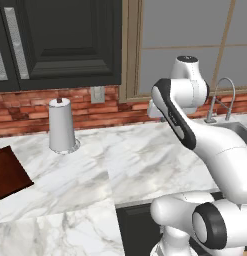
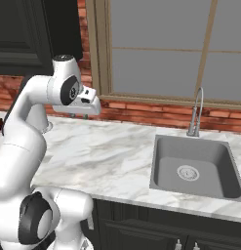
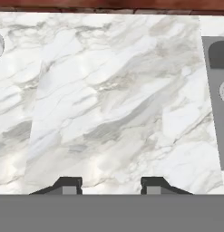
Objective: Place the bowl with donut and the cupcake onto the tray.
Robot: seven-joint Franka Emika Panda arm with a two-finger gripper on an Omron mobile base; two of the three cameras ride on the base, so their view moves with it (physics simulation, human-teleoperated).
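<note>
High above the marble surface (image 1: 145, 160), the end effector (image 3: 111, 183) is held with its two dark tips spread apart, and nothing is held between them. White stone with grey lines is seen under it in the hand view.

At the far left edge of the left base view, the tray (image 1: 9, 172) is seen lying flat on the surface. Part of it is cut off by the edge of the picture. Nothing is seen on the part that shows. It is well apart from the end effector, off to the left. A white paper towel roll (image 1: 61, 125) stands between them, close to the brick wall (image 1: 25, 112). A sink (image 2: 195, 166) with a tap (image 2: 196, 112) is set in the surface on the right side.

Where the bowl, the donut and the cupcake are cannot be told from these pictures, so their place next to the end effector cannot be told either.

A small bowl is judged to be light and stiff, with a smooth side that may slip. It is best taken by the rim, with one tip inside and one outside, and kept level so the donut is not tipped out. A cupcake is judged to be soft and easy to squash, so it should be held low on its sides with a gentle squeeze.
</note>
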